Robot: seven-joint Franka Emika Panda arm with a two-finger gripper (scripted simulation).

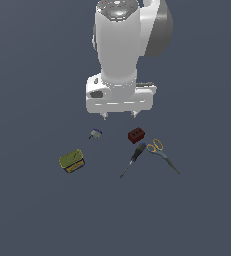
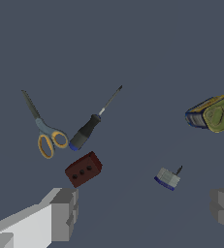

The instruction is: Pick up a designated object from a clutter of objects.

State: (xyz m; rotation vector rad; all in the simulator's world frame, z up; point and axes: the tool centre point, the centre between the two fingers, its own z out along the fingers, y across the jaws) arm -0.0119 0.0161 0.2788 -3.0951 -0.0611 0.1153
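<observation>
The designated object, a small tin can (image 1: 72,161) (image 2: 214,113) with an olive-green top and blue-and-yellow sides, lies at the exterior view's left of the clutter of objects. My gripper (image 1: 119,115) (image 2: 145,209) hangs open above the surface, behind the items, with nothing between its fingers (image 2: 65,209). It is well apart from the tin. Below the gripper lie a tiny grey-blue piece (image 1: 95,133) (image 2: 168,178) and a dark red holed block (image 1: 136,135) (image 2: 83,169).
A thin dark screwdriver (image 1: 133,158) (image 2: 94,122) and yellow-handled scissors (image 1: 161,153) (image 2: 44,132) lie side by side in the exterior view, the screwdriver just below the block and the scissors to its lower right. All items rest on a plain dark grey-blue surface (image 1: 197,210).
</observation>
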